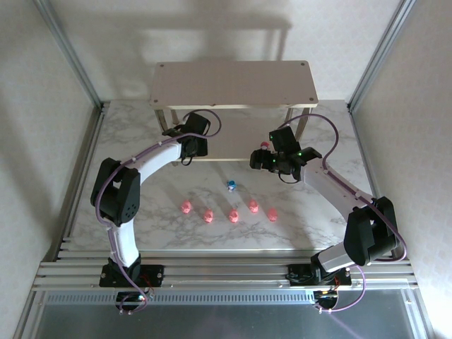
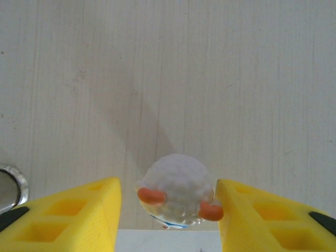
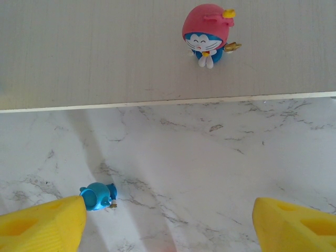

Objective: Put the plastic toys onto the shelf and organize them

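Note:
The shelf (image 1: 233, 83) stands at the back of the table. My left gripper (image 1: 173, 132) reaches over its lower board (image 2: 210, 79). In the left wrist view a whitish fluffy toy (image 2: 177, 191) with orange parts rests on that board between the yellow fingers (image 2: 79, 210), which are open, with a gap on the left side. A red-hooded toy (image 3: 206, 34) stands on the lower board near its front edge. My right gripper (image 3: 168, 210) hangs open over the marble in front of it, a blue toy (image 3: 97, 196) lying by its left finger. Several pink toys (image 1: 233, 215) sit in a row on the table.
The marble table (image 1: 318, 212) has metal frame posts at the back corners and a slatted rail along the near edge. A silver shelf leg (image 2: 10, 186) stands left of my left gripper. The blue toy (image 1: 231, 185) lies between the shelf and the pink row.

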